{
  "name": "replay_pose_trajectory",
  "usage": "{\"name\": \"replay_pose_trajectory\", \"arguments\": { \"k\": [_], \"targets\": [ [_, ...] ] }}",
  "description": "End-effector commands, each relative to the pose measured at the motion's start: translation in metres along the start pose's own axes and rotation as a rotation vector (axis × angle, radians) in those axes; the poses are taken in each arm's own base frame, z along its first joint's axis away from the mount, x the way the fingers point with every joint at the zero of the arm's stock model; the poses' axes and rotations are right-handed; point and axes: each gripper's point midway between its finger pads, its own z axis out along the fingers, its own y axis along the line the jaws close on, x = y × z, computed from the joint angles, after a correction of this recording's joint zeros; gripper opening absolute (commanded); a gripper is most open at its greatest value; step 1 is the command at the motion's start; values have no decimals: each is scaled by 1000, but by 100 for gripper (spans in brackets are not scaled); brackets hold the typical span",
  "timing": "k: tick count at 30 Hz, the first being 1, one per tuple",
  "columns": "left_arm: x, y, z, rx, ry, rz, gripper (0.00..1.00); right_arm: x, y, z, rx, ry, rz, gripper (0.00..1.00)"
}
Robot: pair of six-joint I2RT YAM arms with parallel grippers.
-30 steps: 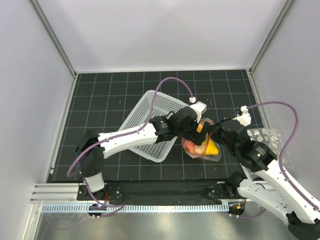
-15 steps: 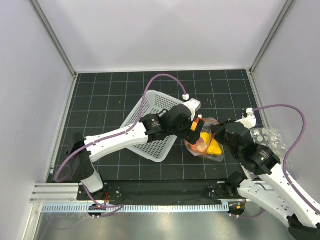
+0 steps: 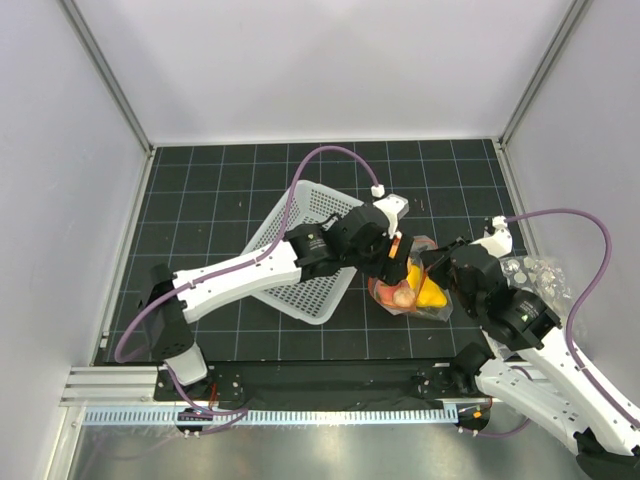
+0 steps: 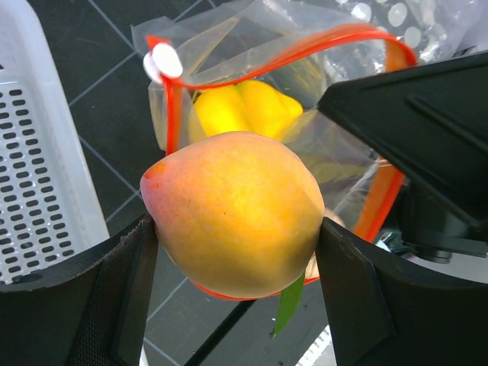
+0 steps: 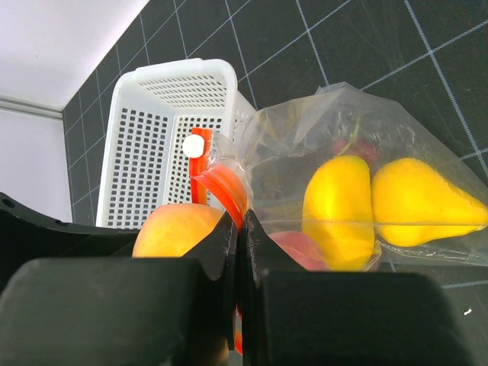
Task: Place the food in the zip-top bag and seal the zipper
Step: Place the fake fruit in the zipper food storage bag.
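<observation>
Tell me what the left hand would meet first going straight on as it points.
Probably the open mouth of the clear zip-top bag, ringed by its red-orange zipper strip. The left hand, gripping a yellow-orange toy peach, points into it, toward a yellow plastic fruit inside; depth is unclear.

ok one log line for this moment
left gripper: peach held at bag mouth | right gripper: pinching zipper | yellow fruit inside, unsealed
</observation>
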Motion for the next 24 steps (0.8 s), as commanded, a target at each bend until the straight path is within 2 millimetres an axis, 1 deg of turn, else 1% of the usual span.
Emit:
{"name": "replay_pose_trajectory", "arguments": {
  "k": [1,2,4,6,7,9,11,12,13,14,15,16,17,19,20,21,22,24],
  "targets": [
    [-28,-27,-14,80,-66,-20,60,-10,9,1,-23,-42,26,1],
    [-31,-30,-17,90,-76,-22,60,-8,9,2,-21,-38,27,1],
    [-33,-33,-13,95,-86,-30,59,-7,10,2,-28,-33,34,1],
    [-34,-31,-7,79,-91,-36,59,-6,11,2,-34,-28,49,1],
    [-36,-26,-4,52,-107,-41,60,-6,12,2,-41,-29,57,1],
    [-33,-20,8,17,-106,-52,60,-5,14,0,-55,-27,81,1],
    [-36,-19,17,2,-119,-64,61,-7,15,-2,-73,-34,100,1],
    [-30,-15,28,-17,-104,-67,61,-7,14,-2,-74,-36,110,1],
    [-30,-13,33,-29,-104,-69,62,-8,15,-2,-79,-41,126,1],
    [-33,-11,35,-45,-116,-72,66,-7,14,-2,-81,-42,133,1],
    [-28,-8,44,-62,-102,-71,68,-8,12,-3,-83,-49,143,1],
    [-27,-6,46,-71,-99,-69,73,-9,12,-3,-85,-53,156,1],
    [-25,-5,49,-76,-92,-68,83,-8,11,-3,-85,-56,161,1],
    [-22,-4,48,-79,-78,-62,92,-11,8,-4,-80,-73,163,1],
    [-21,-3,46,-80,-77,-59,100,-13,6,-4,-72,-82,162,1],
    [-18,-1,44,-85,-71,-56,100,-14,5,-4,-64,-88,157,1],
    [-22,-2,34,-78,-86,-52,100,-15,1,-3,-44,-96,148,1],
    [-26,-3,23,-71,-102,-51,100,-17,-1,-4,-31,-102,136,1]
  ]
}}
